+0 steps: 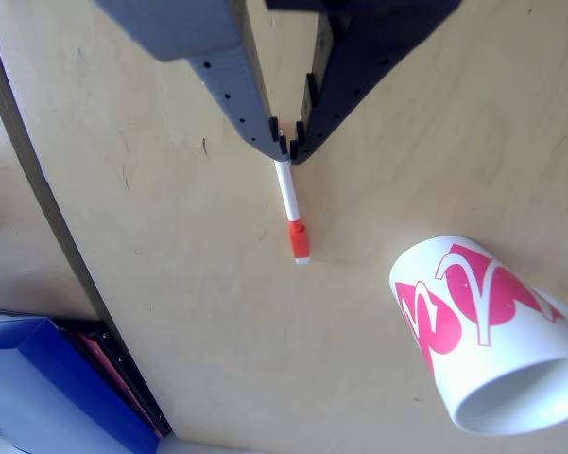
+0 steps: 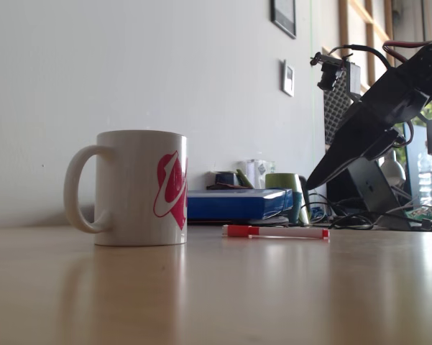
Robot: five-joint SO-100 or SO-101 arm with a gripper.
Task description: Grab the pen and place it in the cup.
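Pink hearts (no readable writing) mark the cup (image 1: 487,331); the pincer (image 1: 288,140) hangs slightly spread over the pen (image 1: 292,213).

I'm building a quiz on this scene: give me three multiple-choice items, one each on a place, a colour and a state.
1. Where is the slim white marker pen?
A. Inside the mug
B. Flat on the wooden table
C. Lifted in the air

2. What colour are the shapes on the white ceramic mug?
A. Pink
B. Green
C. Black

3. How does the mug stand?
A. Tipped on its side
B. Upside down
C. Upright

Answers:
1 B, the fixed view shows the pen lying on the tabletop, below the gripper.
2 A, pink heart-like shapes show in both views.
3 C, it rests on its base with its handle at the left in the fixed view.
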